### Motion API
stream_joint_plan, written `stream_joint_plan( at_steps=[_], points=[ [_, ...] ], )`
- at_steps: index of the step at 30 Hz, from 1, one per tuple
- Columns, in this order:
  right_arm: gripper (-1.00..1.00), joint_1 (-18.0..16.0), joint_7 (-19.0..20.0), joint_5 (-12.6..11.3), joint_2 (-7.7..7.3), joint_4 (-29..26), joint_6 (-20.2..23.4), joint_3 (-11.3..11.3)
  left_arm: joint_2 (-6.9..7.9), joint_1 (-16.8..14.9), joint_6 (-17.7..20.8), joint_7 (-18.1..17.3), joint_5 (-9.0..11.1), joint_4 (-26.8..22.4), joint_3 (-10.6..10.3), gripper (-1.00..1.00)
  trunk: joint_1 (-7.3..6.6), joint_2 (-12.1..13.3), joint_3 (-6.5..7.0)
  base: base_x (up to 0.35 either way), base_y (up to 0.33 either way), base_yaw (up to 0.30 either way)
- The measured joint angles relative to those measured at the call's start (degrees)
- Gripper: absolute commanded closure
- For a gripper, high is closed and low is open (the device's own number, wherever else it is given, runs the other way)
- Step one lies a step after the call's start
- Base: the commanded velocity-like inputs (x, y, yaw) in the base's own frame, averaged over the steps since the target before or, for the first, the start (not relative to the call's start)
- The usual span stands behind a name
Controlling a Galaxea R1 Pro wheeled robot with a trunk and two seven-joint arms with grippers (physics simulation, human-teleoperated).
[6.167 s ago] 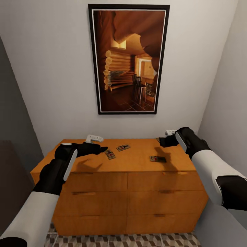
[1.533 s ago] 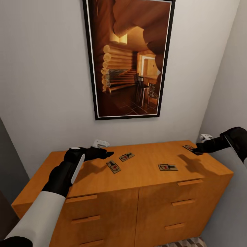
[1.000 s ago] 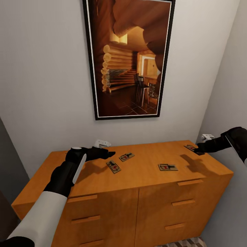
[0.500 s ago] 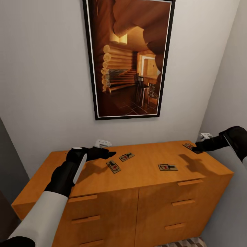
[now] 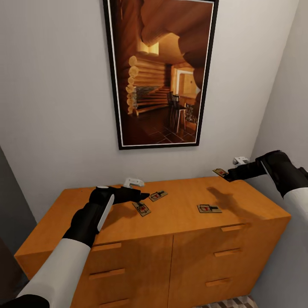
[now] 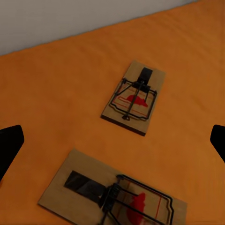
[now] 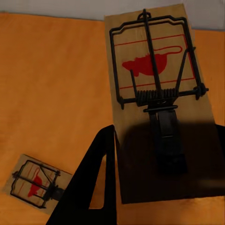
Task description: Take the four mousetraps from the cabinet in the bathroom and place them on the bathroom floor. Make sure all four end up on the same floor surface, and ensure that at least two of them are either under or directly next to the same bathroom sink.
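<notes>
Orange-brown cabinet [image 5: 179,222] top carries three mousetraps [image 5: 209,208]; your left gripper [image 5: 141,196] hovers spread over two. Farther off, your right gripper [image 5: 226,174] pinches the fourth trap [image 5: 220,172] by one end, lifted clear. Swing fast and that thin board could slip out.

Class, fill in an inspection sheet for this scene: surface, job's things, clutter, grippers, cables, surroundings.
Surface: orange-brown cabinet top, flat.
Job's things: three mousetraps on the top: near trap, far trap, right trap; a fourth, lifted trap, held above the top's right end.
Clutter: nothing seen.
Grippers: left gripper open, low over the near and far traps; right gripper shut on the lifted trap.
Cables: nothing seen.
Surroundings: framed picture on the grey wall; patterned floor tiles below.
</notes>
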Motion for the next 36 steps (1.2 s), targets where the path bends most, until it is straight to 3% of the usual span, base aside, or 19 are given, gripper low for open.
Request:
stream_joint_plan(
  at_steps=[8,12,18,29,36],
  points=[
    [1.0,1.17,-9.97,-0.28,8.43,-5.73,6.29,-0.28,-0.35,-0.01,0.04,0.04,-0.12,0.68,-0.05,-1.0,0.0,0.0,0.0,0.0,0.0,0.0],
    [1.0,2.53,-12.79,-0.06,10.19,-6.28,6.95,-1.41,-0.41,0.0,0.06,0.01,-0.18,0.41,-0.05,-1.0,0.0,0.0,0.0,0.0,0.0,0.0],
    [1.0,3.22,-13.67,0.02,10.38,-6.56,7.15,-3.06,-0.35,0.0,-0.02,-0.05,-0.21,-0.04,-0.12,-1.0,0.0,0.0,0.0,0.0,0.0,0.0],
    [1.0,3.36,-13.75,0.22,10.19,-6.21,7.99,-3.43,-0.28,-0.02,0.38,-0.06,-0.16,-3.6,-0.22,-1.0,0.0,0.0,0.0,0.0,0.0,0.0],
    [1.0,3.36,-13.84,0.31,9.23,-6.11,8.13,-3.45,-0.33,-0.04,0.54,-0.07,-0.19,-4.45,-0.19,-1.0,0.0,0.0,0.0,0.0,0.0,0.0]
  ],
)
